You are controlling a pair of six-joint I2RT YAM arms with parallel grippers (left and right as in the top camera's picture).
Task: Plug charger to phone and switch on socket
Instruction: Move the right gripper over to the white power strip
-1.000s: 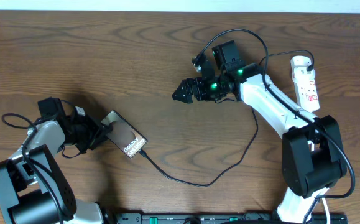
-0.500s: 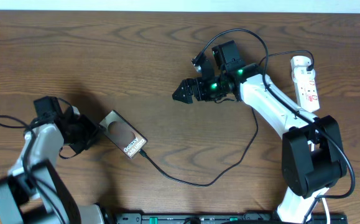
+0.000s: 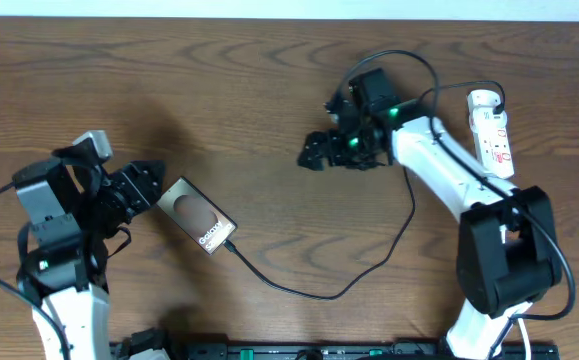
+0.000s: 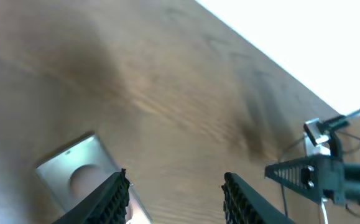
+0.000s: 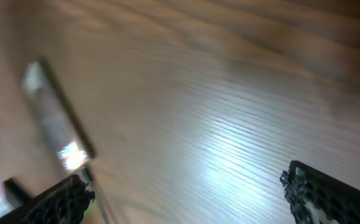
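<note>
The phone (image 3: 197,217) lies flat on the table at the lower left, its lettered end pointing lower right. The charger cable (image 3: 309,294) runs from a small plug (image 3: 229,246) set against that end, loops right and climbs toward the socket (image 3: 491,130), a white power strip at the far right. My left gripper (image 3: 151,182) stands open just left of the phone, holding nothing. In the left wrist view the phone (image 4: 74,171) sits beside the left finger of this gripper (image 4: 176,190). My right gripper (image 3: 312,155) hangs open over bare wood at centre, well left of the socket. It (image 5: 192,186) is empty.
The right arm's white links (image 3: 439,165) stretch between the gripper and its base, passing close to the power strip. The charger cable (image 3: 409,205) hangs in a loop under that arm. A dark rail (image 3: 319,350) borders the table's front edge.
My left gripper has let go of the phone's left end, opened and risen well above the table. The right gripper has shifted slightly right and turned. The phone stays put.
</note>
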